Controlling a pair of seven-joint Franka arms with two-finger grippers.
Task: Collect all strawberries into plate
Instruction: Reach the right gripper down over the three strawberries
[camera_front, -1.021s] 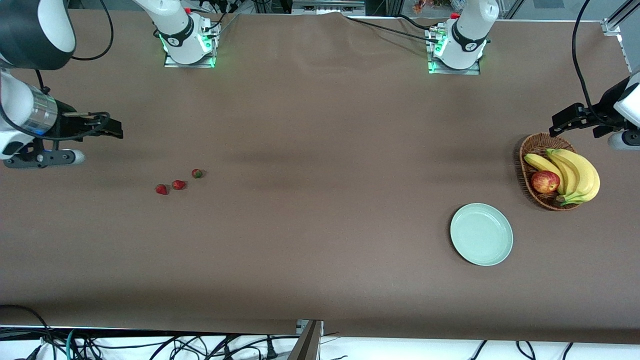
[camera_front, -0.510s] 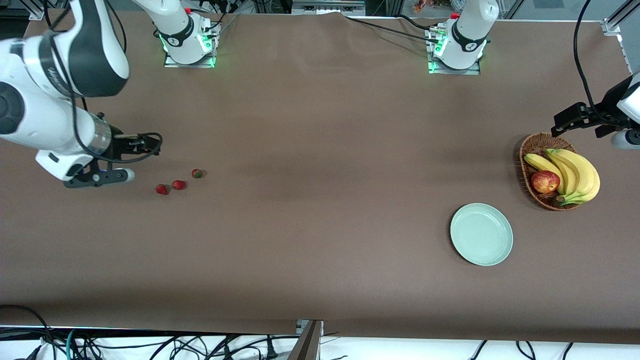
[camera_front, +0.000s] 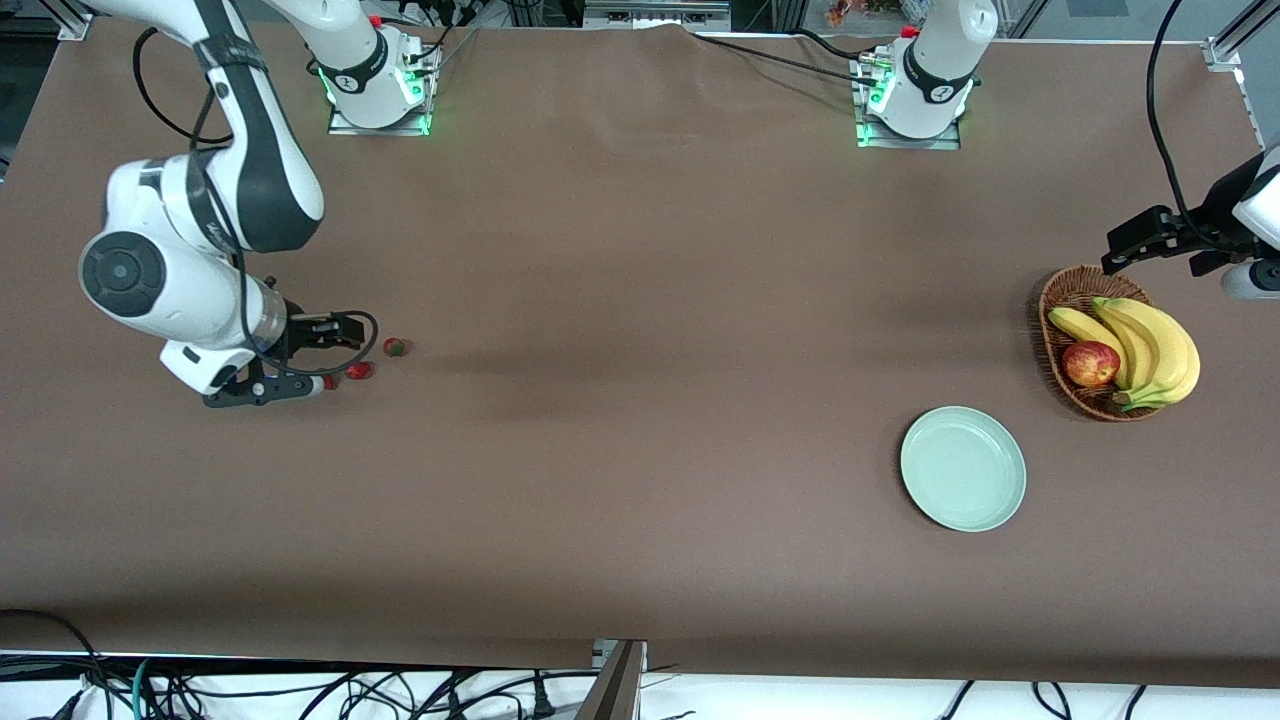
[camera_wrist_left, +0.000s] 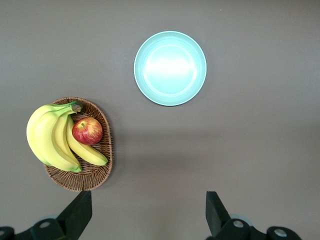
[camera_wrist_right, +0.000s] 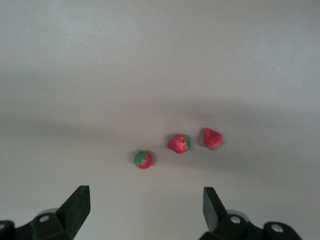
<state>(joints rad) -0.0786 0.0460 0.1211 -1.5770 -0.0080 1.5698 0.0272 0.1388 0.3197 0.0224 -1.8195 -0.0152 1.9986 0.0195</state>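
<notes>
Right gripper (camera_front: 335, 350) hangs with its fingers spread wide and empty over the three tiny red strawberries with green caps (camera_wrist_right: 178, 144), which lie in a short row on the brown table (camera_front: 640, 400) toward the right arm's end. Left gripper (camera_front: 1130, 245) waits, equally wide, above the table's edge by the one brown wicker basket (camera_front: 1062, 300) holding one bunch of yellow bananas (camera_front: 1150, 345) and one red-yellow apple (camera_front: 1090, 363). Nearer the front camera than the basket, just beside it, sits one round pale mint-green plate (camera_front: 963, 468), bare. Between berries and plate runs a broad stretch of bare tabletop.
</notes>
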